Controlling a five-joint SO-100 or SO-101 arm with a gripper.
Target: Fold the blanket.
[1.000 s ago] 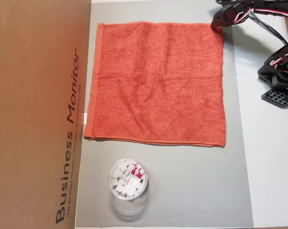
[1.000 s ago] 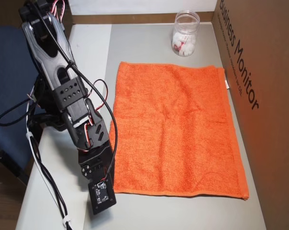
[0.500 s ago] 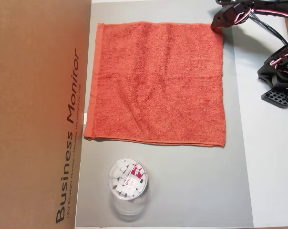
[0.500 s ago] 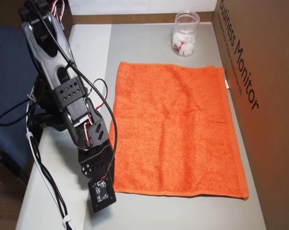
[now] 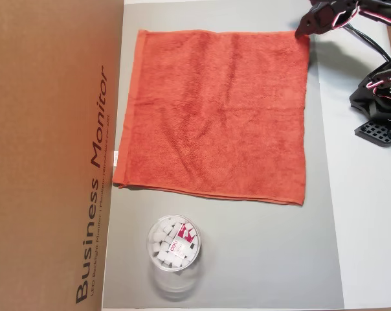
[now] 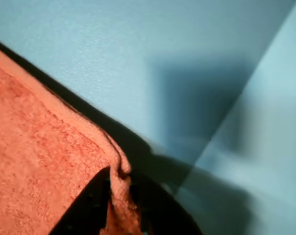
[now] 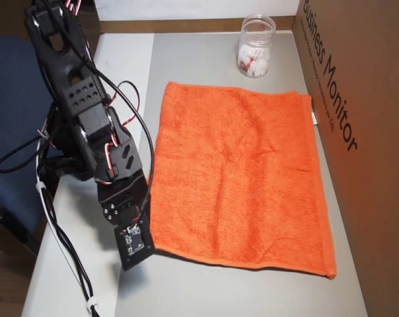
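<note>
The orange-red terry blanket (image 5: 215,110) lies flat and spread open on the grey mat (image 5: 247,259). My gripper (image 5: 305,29) is at its top right corner in that overhead view, and at its near left corner in the other overhead view (image 7: 146,246). In the wrist view the black fingers (image 6: 84,210) are closed on the blanket's corner (image 6: 40,161), and a fold of cloth is pinched and bunched between them (image 6: 119,205). The corner sits low, close to the mat. The blanket also shows in the other overhead view (image 7: 239,172).
A clear plastic cup (image 5: 173,246) with white pieces inside stands on the mat beyond the blanket's far edge (image 7: 255,49). A tall cardboard box (image 5: 53,155) walls off the side opposite the arm. The arm's base and cables (image 7: 74,132) stand on the white table.
</note>
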